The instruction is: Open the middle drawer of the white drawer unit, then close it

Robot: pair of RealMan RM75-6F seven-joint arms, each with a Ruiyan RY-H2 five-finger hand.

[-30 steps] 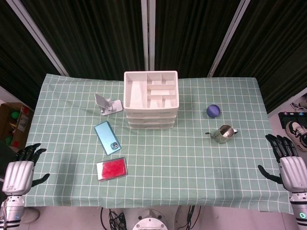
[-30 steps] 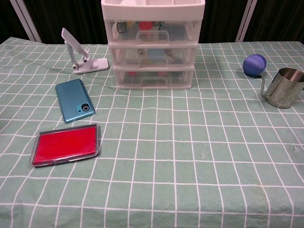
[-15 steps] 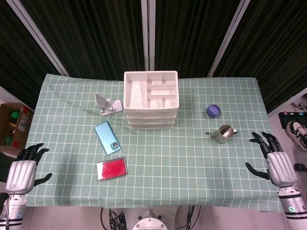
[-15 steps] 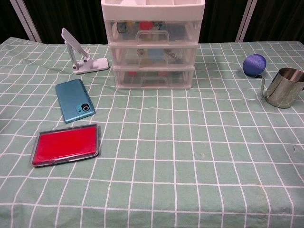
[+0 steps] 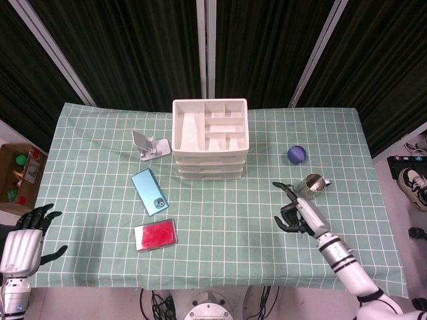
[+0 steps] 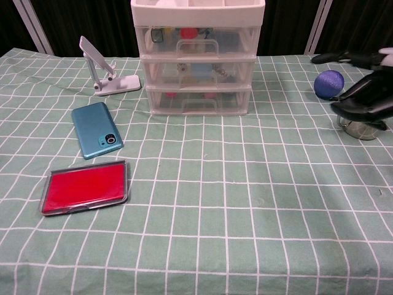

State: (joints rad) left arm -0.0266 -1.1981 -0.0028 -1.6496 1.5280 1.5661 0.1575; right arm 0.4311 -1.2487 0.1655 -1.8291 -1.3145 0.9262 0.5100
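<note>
The white drawer unit [image 5: 210, 138] stands at upper centre of the head view, and in the chest view all 3 of its drawers look flush and closed, the middle drawer [image 6: 199, 70] among them. So the task appears to be at its first step — the approach — with nothing yet grasped.

The right hand [image 5: 297, 211] sits right of centre in the head view, over the green checked cloth [image 5: 227, 227], just below and left of the steel cup [image 5: 313, 185] and well apart from the unit. Its forearm runs down to the lower right corner, fingers pointing up and left toward the drawers. The fingers [image 6: 362, 98] are parted and loosely curled, holding nothing; in the chest view they hang in front of the cup at the right edge, beside the blue ball [image 6: 329, 83].

The left hand [image 5: 22, 241] is at the lower left edge, off the table's side, fingers apart and empty.

Next the right hand likely has to travel up and left to the middle drawer's front handle, hook fingers behind it and pull straight out — without nudging the cup.
</note>
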